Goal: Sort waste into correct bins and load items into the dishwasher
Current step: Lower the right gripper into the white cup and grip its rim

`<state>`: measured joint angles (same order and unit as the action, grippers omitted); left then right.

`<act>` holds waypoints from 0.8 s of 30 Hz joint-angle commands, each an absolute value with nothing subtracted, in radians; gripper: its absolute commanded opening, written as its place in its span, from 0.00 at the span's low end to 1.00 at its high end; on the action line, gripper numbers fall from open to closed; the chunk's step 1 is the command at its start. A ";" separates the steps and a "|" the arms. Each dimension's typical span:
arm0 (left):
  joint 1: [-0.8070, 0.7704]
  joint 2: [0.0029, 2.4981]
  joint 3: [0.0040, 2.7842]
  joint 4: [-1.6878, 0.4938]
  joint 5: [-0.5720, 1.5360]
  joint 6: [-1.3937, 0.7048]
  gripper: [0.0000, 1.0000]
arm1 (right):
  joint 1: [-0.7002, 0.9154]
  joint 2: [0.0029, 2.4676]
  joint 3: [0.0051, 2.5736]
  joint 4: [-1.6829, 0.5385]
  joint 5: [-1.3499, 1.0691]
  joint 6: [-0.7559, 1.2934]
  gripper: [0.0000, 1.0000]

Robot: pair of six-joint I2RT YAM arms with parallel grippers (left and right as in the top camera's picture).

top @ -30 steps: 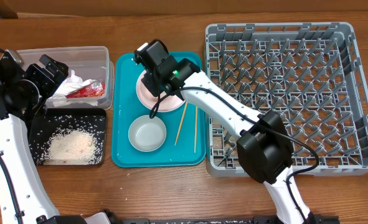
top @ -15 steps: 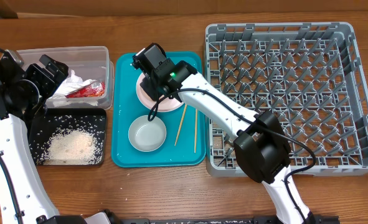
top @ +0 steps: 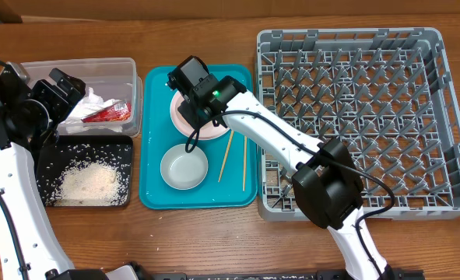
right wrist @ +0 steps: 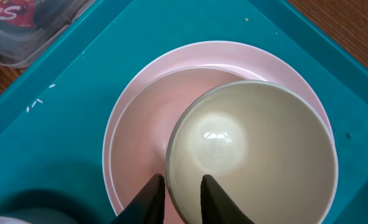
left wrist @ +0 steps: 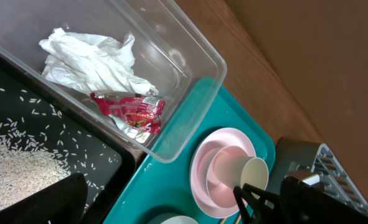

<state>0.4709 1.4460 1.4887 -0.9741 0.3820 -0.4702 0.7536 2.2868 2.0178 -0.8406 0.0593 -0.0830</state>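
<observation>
My right gripper point(right wrist: 180, 190) is over the teal tray point(top: 156, 194), its fingers partly open around the rim of the small white cup point(right wrist: 252, 149), one outside and one inside. The cup sits in the small pink bowl point(right wrist: 140, 124) on the round pink plate point(right wrist: 202, 50). The pale grey-blue bowl point(top: 184, 167) and two chopsticks point(top: 226, 154) lie on the same tray. My left gripper point(top: 62, 89) hangs open and empty over the clear tub point(top: 78, 68), which holds the red-and-white wrapper point(left wrist: 131, 111). The rice point(top: 89, 183) lies in the black tray point(top: 50, 155).
The grey dish rack point(top: 354, 117) with upright pegs stands at the right, touching the teal tray's right edge. A crumpled white tissue point(left wrist: 90, 59) lies in the clear tub beside the wrapper. A few rice grains are scattered on the teal tray.
My right gripper has shifted slightly down over the pink plate and settled at the cup. The left arm has not moved.
</observation>
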 commanded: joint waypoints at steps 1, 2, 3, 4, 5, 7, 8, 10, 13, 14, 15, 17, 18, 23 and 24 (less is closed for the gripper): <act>0.464 1.442 1.515 -0.975 0.382 -0.479 1.00 | 0.757 2.300 2.019 -0.839 0.058 -0.086 0.22; 0.464 1.442 1.515 -0.975 0.382 -0.479 1.00 | 0.757 2.300 2.019 -0.839 0.058 -0.086 0.22; 0.464 1.442 1.515 -0.975 0.382 -0.479 1.00 | 0.757 2.300 2.019 -0.840 0.058 -0.086 0.21; 0.464 1.442 1.515 -0.975 0.382 -0.479 1.00 | 0.757 2.300 2.019 -0.840 0.058 -0.086 0.21; 0.464 1.442 1.515 -0.975 0.382 -0.479 1.00 | 0.757 2.300 2.019 -0.841 0.058 -0.086 0.22; 0.464 1.442 1.515 -0.975 0.382 -0.479 1.00 | 0.757 2.300 2.019 -0.840 0.058 -0.086 0.21; 0.464 1.442 1.515 -0.975 0.382 -0.479 1.00 | 0.757 2.300 2.019 -0.839 0.058 -0.086 0.22; 0.464 1.442 1.515 -0.975 0.382 -0.479 1.00 | 0.757 2.300 2.019 -0.839 0.058 -0.086 0.22; 0.464 1.442 1.515 -0.976 0.382 -0.479 1.00 | 0.757 2.300 2.018 -0.840 0.059 -0.087 0.22; 0.464 1.442 1.515 -0.975 0.382 -0.479 1.00 | 0.757 2.300 2.016 -0.839 0.059 -0.087 0.22; 0.464 1.442 1.515 -0.975 0.382 -0.479 1.00 | 0.757 2.300 2.015 -0.839 0.059 -0.087 0.22; 0.464 1.442 1.515 -0.975 0.382 -0.479 1.00 | 0.756 2.301 2.015 -0.839 0.059 -0.087 0.21; 0.464 1.442 1.515 -0.975 0.382 -0.479 1.00 | 0.756 2.301 2.015 -0.838 0.059 -0.087 0.21; 0.464 1.442 1.515 -0.975 0.382 -0.479 1.00 | 0.756 2.301 2.015 -0.834 0.059 -0.087 0.19; 0.464 1.442 1.515 -0.975 0.382 -0.479 1.00 | 0.756 2.300 2.015 -0.837 0.059 -0.087 0.19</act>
<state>0.4709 1.4460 1.4887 -0.9741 0.3820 -0.4702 0.7536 2.2868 2.0178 -0.8371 0.0593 -0.0830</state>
